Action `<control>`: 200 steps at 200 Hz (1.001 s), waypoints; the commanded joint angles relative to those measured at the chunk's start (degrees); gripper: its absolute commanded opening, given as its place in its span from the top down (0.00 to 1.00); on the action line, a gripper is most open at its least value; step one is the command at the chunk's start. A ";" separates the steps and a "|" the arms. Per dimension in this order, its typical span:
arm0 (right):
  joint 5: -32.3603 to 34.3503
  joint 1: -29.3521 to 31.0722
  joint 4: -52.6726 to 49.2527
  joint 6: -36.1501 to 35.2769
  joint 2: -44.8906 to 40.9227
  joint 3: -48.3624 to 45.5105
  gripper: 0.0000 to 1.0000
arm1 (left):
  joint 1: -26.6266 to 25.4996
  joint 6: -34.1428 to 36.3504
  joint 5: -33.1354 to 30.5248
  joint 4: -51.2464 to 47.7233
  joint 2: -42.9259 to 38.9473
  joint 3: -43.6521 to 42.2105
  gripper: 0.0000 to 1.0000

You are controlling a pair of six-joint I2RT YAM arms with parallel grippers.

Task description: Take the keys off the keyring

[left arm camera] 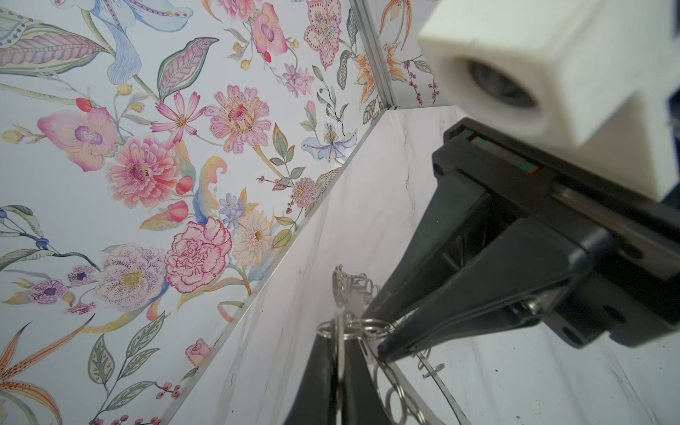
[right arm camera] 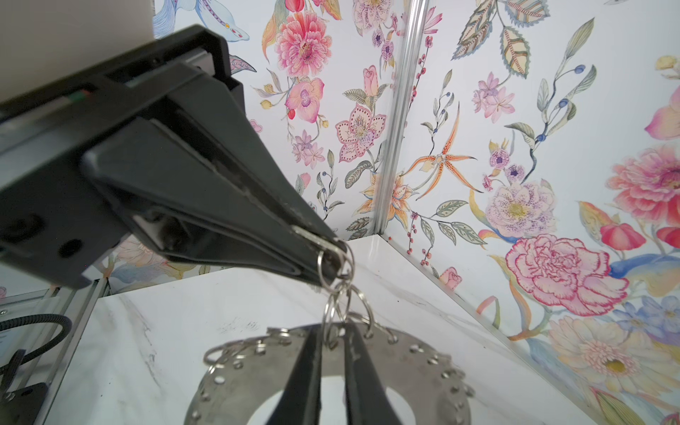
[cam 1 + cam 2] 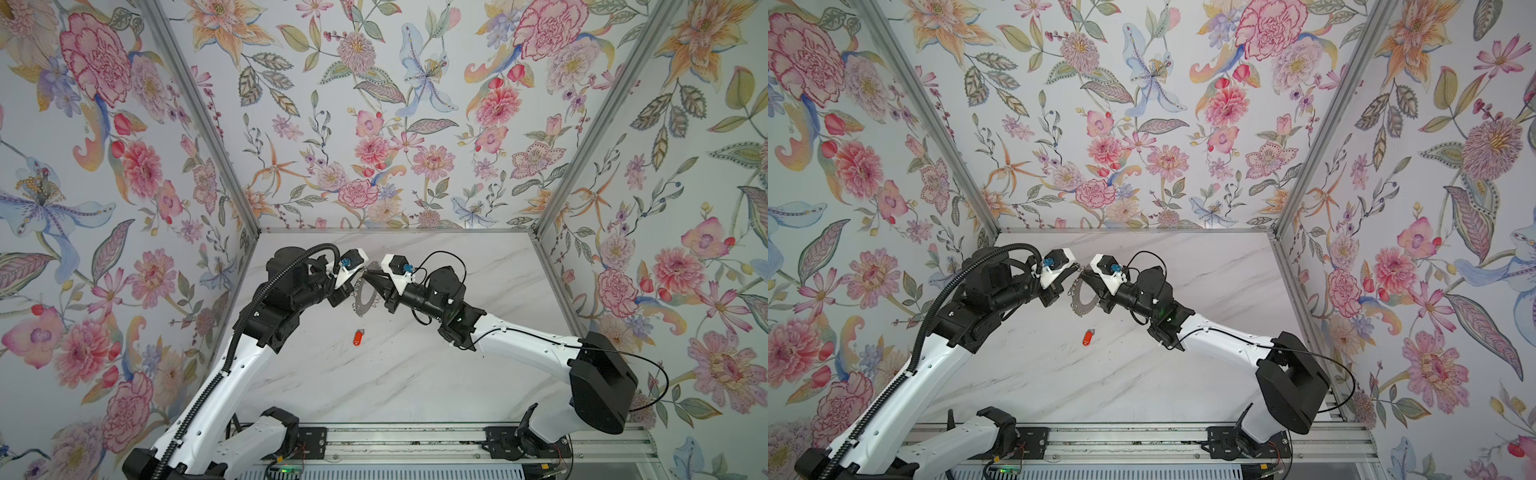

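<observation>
The marble table (image 3: 415,374) is nearly bare, and the work goes on above it. The left arm (image 3: 232,374) and the right arm (image 3: 519,340) lean in from opposite sides and meet at the keyring (image 2: 254,371). This is a broad flat silver disc with a wide hole and a rim pierced for many small wire loops. It is held clear of the table and tilted rather than level.

The left gripper (image 2: 333,257) sits just above the keyring's rim with its jaws pressed together. The right gripper (image 1: 372,333) is at the rim itself. Its jaws are narrow with a slim gap, one on each side of the disc's edge. I cannot tell whether its pads actually bite.

The orange-red fob (image 3: 358,338) (image 3: 1088,337) lies loose on the table, well apart from the keyring on the side toward the arm bases, so it is already off. Its long axis points roughly back at the keyring. No other key or tag shows on the keyring in these views.

A short chain of split rings (image 2: 336,303) drops from the left gripper's tip to the keyring's rim, landing between the right gripper's jaws. Its long axis runs along that line. The right gripper is nearer the joint at the rim, and the left is nearer the free end. The next move likely turns on freeing that joint.

The topmost small split ring (image 2: 323,265) is what the left gripper pinches. A sliver of flat silver shows in the same pinch, too little to name.
</observation>
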 commanded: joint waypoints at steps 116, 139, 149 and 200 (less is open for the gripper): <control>-2.41 -0.33 -8.72 -1.96 -1.45 4.75 1.00 | -0.82 2.48 0.38 -0.59 -0.52 2.62 1.00; -2.10 -0.35 -19.95 -4.06 -1.24 8.65 1.00 | -1.47 5.07 0.09 -1.73 -0.52 2.75 1.00; -2.23 -0.33 -24.55 -5.09 -1.08 10.39 1.00 | -1.95 5.91 -0.17 -1.79 -0.62 2.71 1.00; -3.67 -1.13 -46.09 -7.86 1.37 20.52 1.00 | -4.64 11.05 -1.40 -2.86 -0.71 1.87 1.00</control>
